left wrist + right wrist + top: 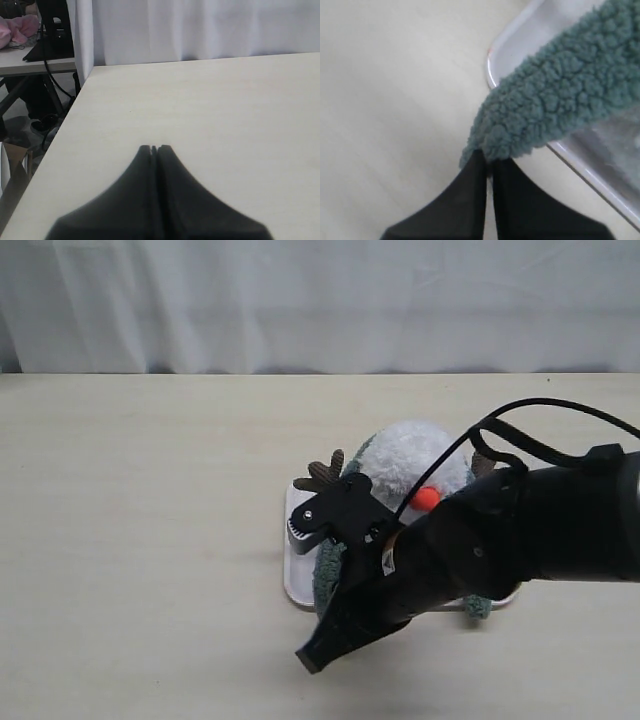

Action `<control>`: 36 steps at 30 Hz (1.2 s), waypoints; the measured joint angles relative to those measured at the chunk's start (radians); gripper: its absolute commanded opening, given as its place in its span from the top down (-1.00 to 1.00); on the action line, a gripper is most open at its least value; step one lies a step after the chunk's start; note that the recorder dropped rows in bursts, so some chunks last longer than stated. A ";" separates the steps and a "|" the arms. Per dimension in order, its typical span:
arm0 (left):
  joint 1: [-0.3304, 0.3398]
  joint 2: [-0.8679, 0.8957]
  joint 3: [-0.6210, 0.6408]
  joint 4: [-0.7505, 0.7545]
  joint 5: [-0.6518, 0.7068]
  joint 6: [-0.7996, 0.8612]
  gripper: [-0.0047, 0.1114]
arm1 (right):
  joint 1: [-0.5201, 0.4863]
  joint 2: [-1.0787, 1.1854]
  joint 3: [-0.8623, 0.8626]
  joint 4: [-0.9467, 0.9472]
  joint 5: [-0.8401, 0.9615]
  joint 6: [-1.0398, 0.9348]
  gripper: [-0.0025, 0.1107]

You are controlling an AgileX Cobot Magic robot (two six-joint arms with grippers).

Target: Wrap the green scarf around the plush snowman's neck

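Right hand (489,165) clamping tip of green scarf (555,100), at 7 o'clock from snowman (410,460) sitting on white tray (298,590). Left hand (154,148) staying out, fingers together, empty, over counter (225,110). Judging wrap under way. Next move calling for drawing scarf end across front, toward 3 o'clock.

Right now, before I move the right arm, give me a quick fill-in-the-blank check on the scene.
1. The right gripper has its fingers ____ on one end of the green scarf.
2. The plush snowman rests on a tray whose colour is ____.
3. The left gripper, fingers together, holds ____.
4. The snowman's nose is coloured ____.

Missing words: shut; white; nothing; orange.
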 measured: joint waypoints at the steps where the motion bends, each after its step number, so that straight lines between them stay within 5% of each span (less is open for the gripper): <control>1: 0.000 0.000 0.000 0.000 0.000 0.000 0.92 | 0.000 0.000 0.000 -0.060 0.019 0.030 0.88; 12: 0.000 0.000 0.000 0.000 0.000 0.000 0.92 | 0.000 0.000 0.000 -0.506 0.256 0.355 0.88; 20: 0.000 0.000 0.000 0.000 0.000 0.000 0.92 | 0.000 -0.002 0.000 -0.533 0.290 0.372 0.85; 29: 0.000 0.000 0.000 0.000 0.000 0.000 0.92 | 0.000 -0.030 0.000 -0.471 0.339 0.376 0.19; 36: 0.000 0.000 0.000 0.000 0.000 0.000 0.92 | 0.000 -0.126 0.000 -0.406 0.379 0.376 0.18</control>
